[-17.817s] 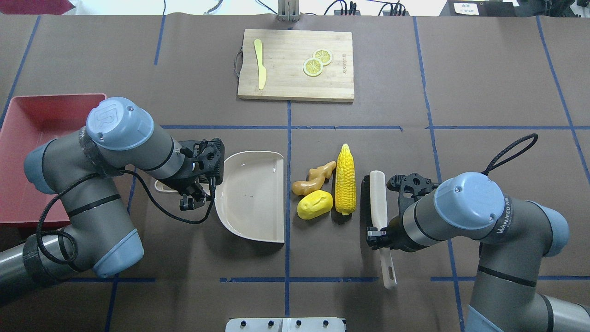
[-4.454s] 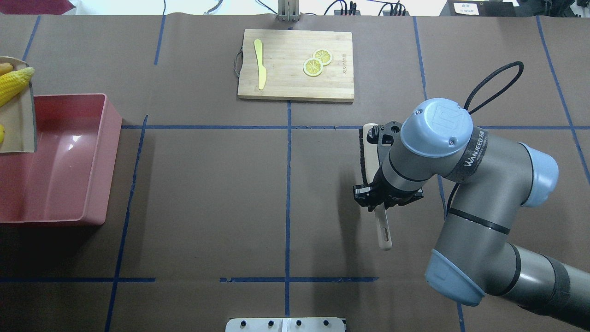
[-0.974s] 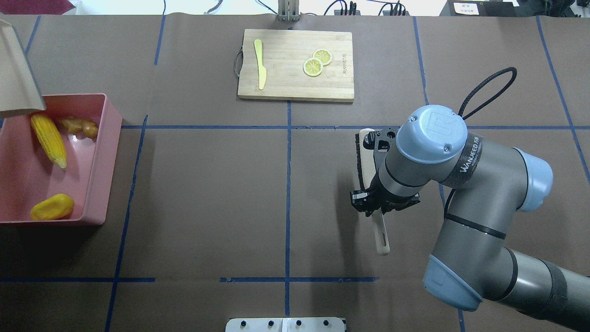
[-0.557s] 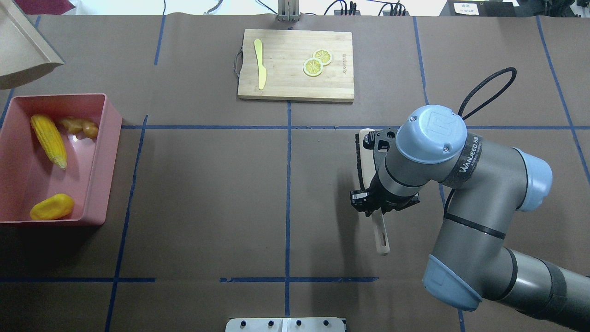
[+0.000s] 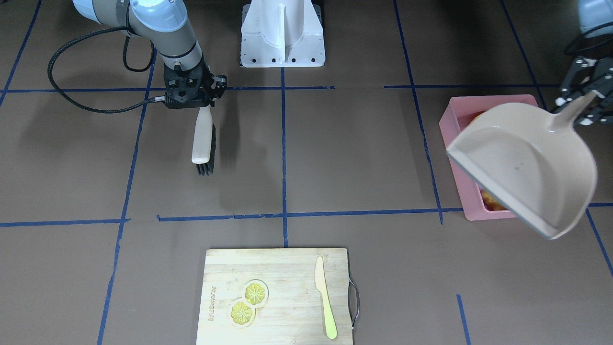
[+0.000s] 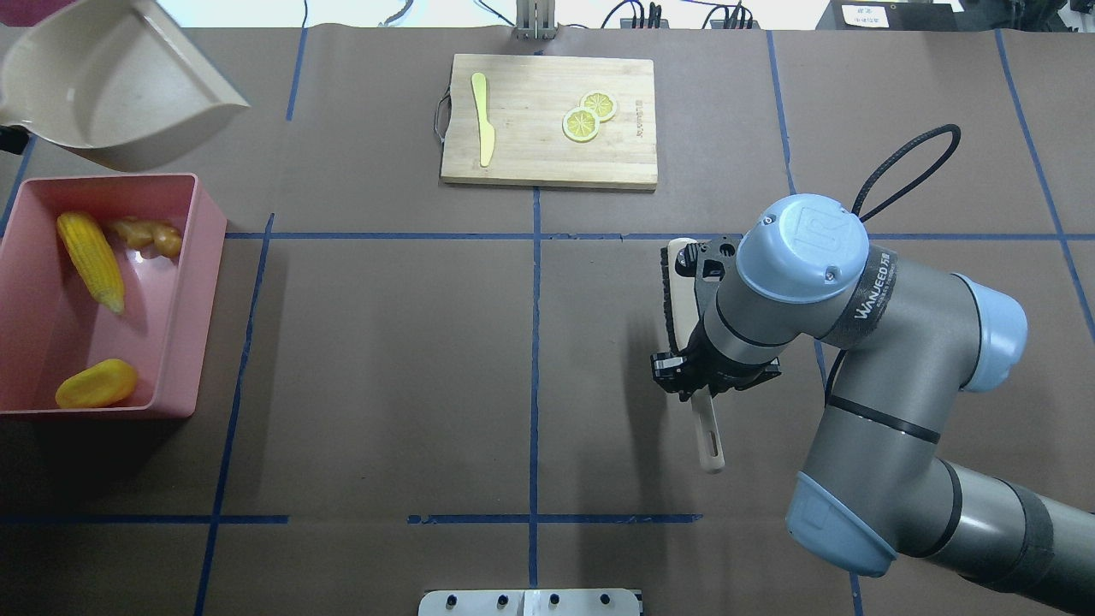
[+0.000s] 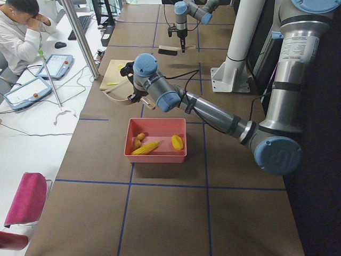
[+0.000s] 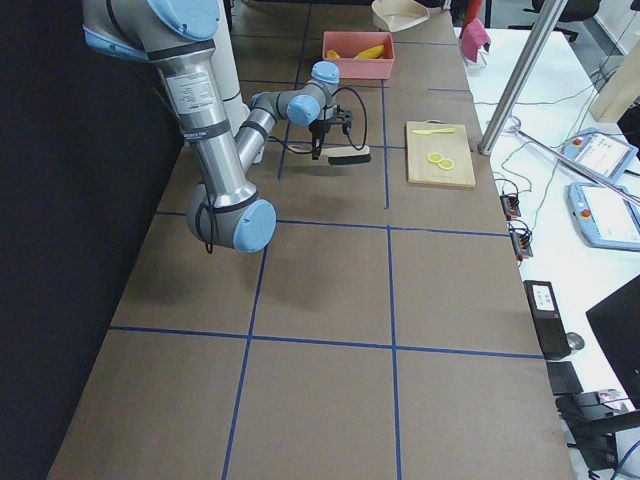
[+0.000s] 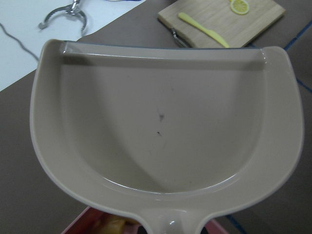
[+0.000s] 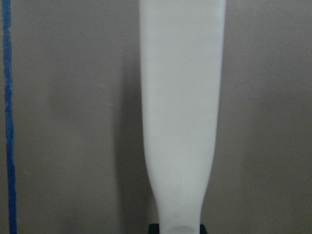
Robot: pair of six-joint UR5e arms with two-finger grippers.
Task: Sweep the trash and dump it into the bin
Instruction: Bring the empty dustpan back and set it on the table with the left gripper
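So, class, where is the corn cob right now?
In the overhead view the corn cob lies inside the pink bin at far left, beside the ginger root.

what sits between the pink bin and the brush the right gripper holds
Nothing: in the overhead view the table from bin to brush is bare but for blue tape lines.

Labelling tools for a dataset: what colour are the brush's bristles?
Black bristles; the brush has a cream back. Clearest in the exterior front-facing view.

Glossy pink plastic bin (image 6: 202,291), smooth beige plastic dustpan (image 6: 111,85); wooden board (image 6: 530,111)
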